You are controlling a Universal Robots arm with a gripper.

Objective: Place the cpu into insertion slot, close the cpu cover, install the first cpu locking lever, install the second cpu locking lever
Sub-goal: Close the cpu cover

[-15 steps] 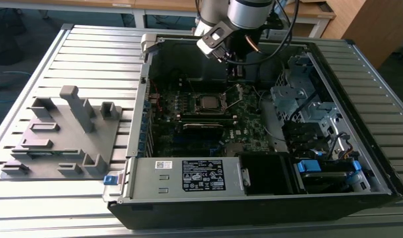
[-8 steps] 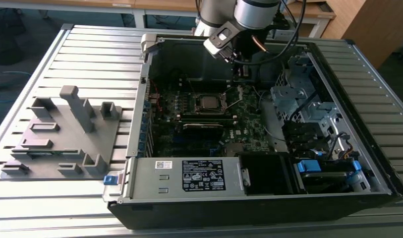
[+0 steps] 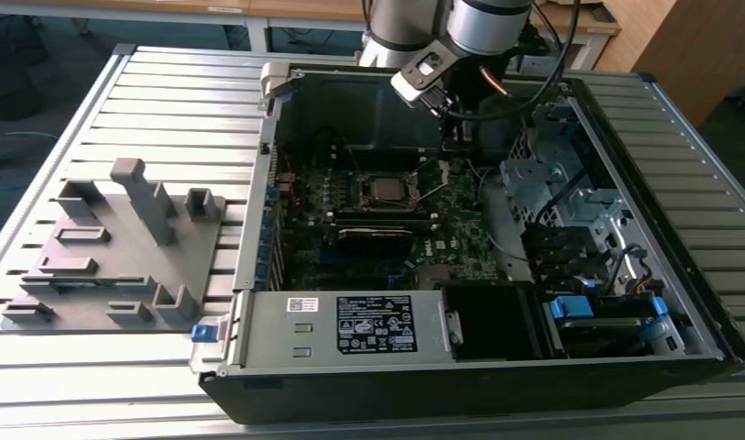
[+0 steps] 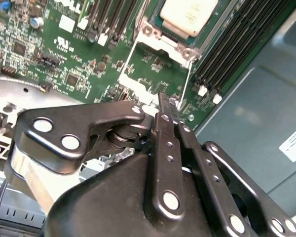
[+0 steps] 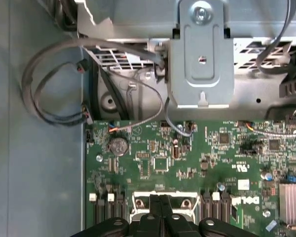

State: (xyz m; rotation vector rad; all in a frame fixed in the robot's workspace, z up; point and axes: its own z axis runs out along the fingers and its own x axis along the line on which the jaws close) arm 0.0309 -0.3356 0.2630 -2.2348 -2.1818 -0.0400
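Take the small flat square cpu with the pale silver-grey metal top (image 4: 188, 14) as already seated in the square black insertion slot (image 3: 387, 191) of the dark green motherboard (image 4: 74, 69), well inside the open black computer case (image 3: 470, 394). Judge the thin silver-grey metal cpu cover (image 4: 168, 38) to be standing up clear of the chip, hence probably still open, though not with certainty. Count the step in hand, then, as closing the cpu cover. See two thin bright sides of the raised cover running out from the socket over the board, joined by an end bar right beside the black metal gripper (image 4: 166, 106). Note the fingers (image 4: 163, 138) drawn tight together, with no gap and nothing visibly pinched between them; cannot tell whether touching the cover's free end or merely just beside it. To do this well, use the closed fingertips as one blunt pusher, bear on the raised cover close to its free end rather than near its pivot, and keep the push along the cover's own swing so as not to skid off the thin frame. Press steadily, without jerks, until flat over the chip on the socket. Stay off the long narrow black memory slots (image 4: 237, 47) next to the socket and off the small parts on the board. Avoid any load on the chip itself.
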